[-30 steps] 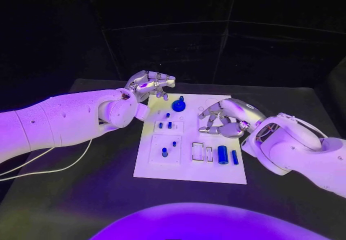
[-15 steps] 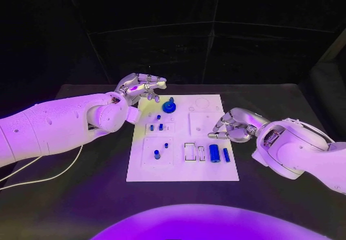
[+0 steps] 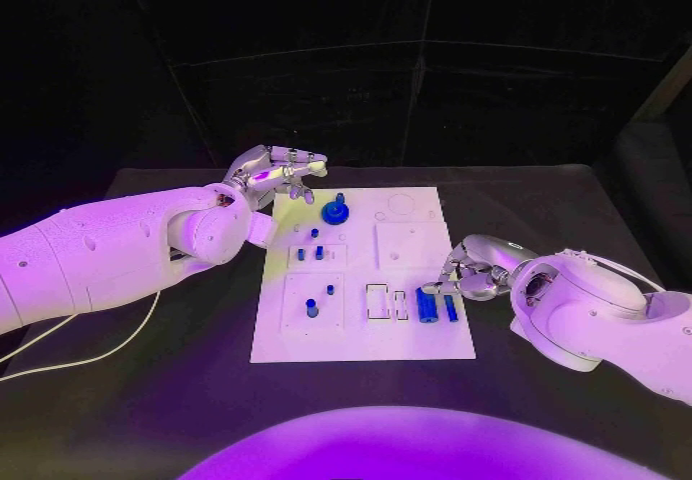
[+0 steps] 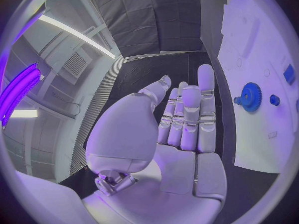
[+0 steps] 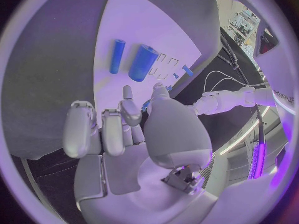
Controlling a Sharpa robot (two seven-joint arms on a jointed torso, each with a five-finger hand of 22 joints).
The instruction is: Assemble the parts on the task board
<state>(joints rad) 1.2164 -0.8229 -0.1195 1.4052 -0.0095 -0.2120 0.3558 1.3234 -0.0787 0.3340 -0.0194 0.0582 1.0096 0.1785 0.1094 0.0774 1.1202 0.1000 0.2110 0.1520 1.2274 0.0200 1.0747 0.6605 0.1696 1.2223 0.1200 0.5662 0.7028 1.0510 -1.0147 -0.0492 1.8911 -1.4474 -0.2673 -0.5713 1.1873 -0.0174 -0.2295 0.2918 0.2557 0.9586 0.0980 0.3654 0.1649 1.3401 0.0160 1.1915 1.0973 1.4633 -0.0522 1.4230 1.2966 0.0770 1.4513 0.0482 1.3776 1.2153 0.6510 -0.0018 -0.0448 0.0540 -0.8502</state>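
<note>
Left hand [image 3: 278, 172]: raised over the bench [image 3: 173, 370] just off the far left corner of the task board [image 3: 361, 345]; fingers loosely apart, nothing in them. In the left wrist view the same hand [image 4: 187, 119] shows its fingers stretched out side by side, empty, with the board's edge beside them.

Task board: white plate, middle of the bench, lying flat.

Gear [image 3: 335, 211]: blue toothed wheel on a post at the board's far left, just beside the left hand, not touched; also seen in the left wrist view [image 4: 251, 96].

Small pegs [image 3: 309, 253]: short blue pieces standing in the left column of the board, below the gear; a further pair [image 3: 313, 308] stands lower down in the same column.

Slots [image 3: 378, 301]: narrow rectangular outlines near the board's middle, close to the near edge.

Thick cylinder [image 3: 427, 304]: blue, lying on the board right of the slots; in the right wrist view [image 5: 143, 62].

Thin rod [image 3: 450, 306]: blue, lying just beside the cylinder, nearer the board's right edge; in the right wrist view [image 5: 117, 56].

Right hand [image 3: 472, 277]: at the board's right edge, fingers curled inward over the rod and cylinder; whether it touches either cannot be told. In the right wrist view the hand [image 5: 124, 127] holds nothing.
</note>
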